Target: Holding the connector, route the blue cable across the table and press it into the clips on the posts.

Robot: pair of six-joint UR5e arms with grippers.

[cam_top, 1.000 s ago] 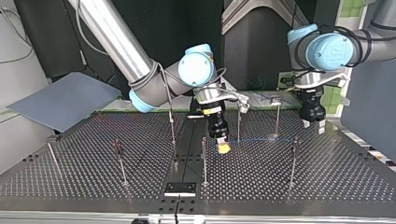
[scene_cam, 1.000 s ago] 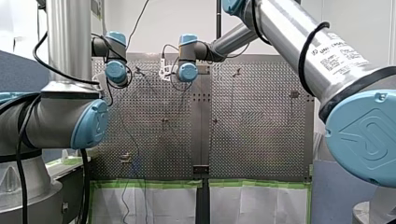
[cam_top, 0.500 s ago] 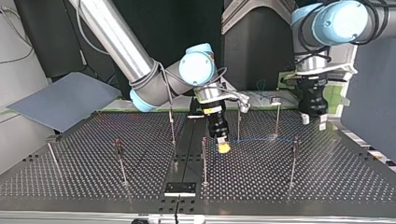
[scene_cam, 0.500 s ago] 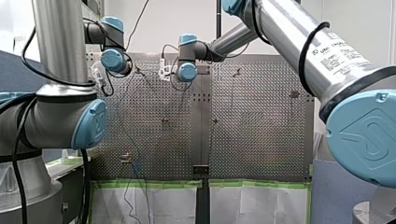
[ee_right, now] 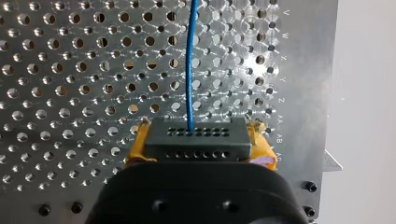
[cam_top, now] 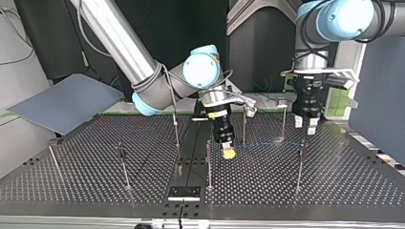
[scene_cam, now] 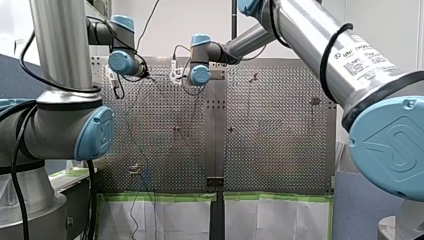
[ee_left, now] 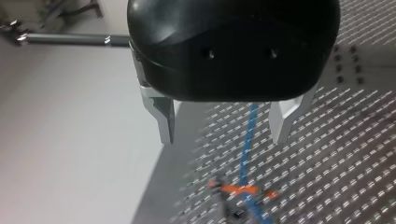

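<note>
While my right gripper [cam_top: 229, 151] grips the connector [ee_right: 194, 137]: routing blue cable [ee_right: 189, 60].
My left gripper [ee_left: 224, 135]: wide open over cable.
Next: maybe press it into middle-right clip [cam_top: 302, 143].

- White label [scene_cam: 362, 55] on my right arm [scene_cam: 320, 45]: opens "UNI…"; remaining print too small to read.
- Perforated table [ee_right: 299, 70], edge strip beside the hole rows: stamped V, W, X, Y, Z, AA, AB.
</note>
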